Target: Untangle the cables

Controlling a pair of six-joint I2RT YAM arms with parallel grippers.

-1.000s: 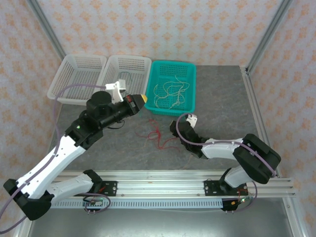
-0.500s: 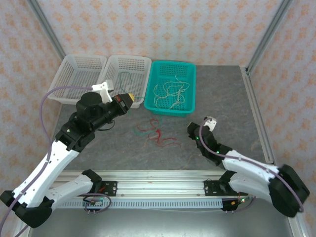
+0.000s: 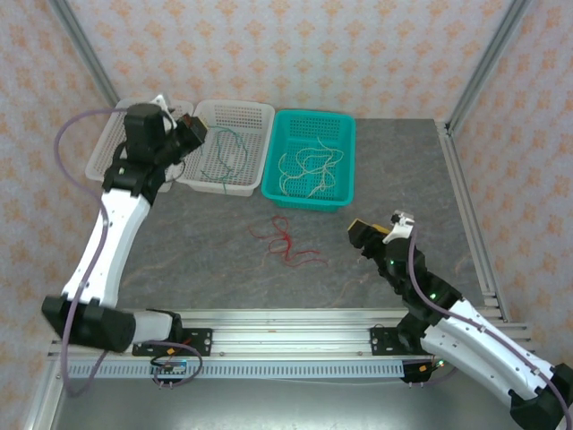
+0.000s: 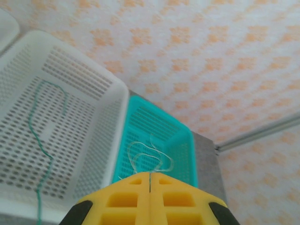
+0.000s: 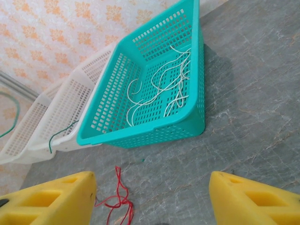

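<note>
— Where do the red cables [image 3: 285, 242] lie?

— Loose on the grey table [image 3: 403, 170], in the middle of the overhead frame. They are left of the right gripper [image 3: 363, 231] and apart from it. In the right wrist view the tangle sits at the bottom edge between the two yellow fingers [image 5: 51, 199], closer to the one on the frame's left and touching neither.

— How far open are those fingers?

— Wide apart, with nothing held.

— And the other cables?

— The cream-white cables [image 3: 309, 170] lie in the teal basket [image 3: 313, 116]. The dark green cable [image 3: 219, 154] loops in the white basket [image 3: 235, 105] beside it, at upper left.

— The left gripper [image 3: 192, 128]?

— It hangs over that basket's left rim, its fingers pressed together with only a seam between them. In the left wrist view the green cable runs down to the bottom edge, left of the fingers. Whether its end is pinched, I cannot tell.
</note>
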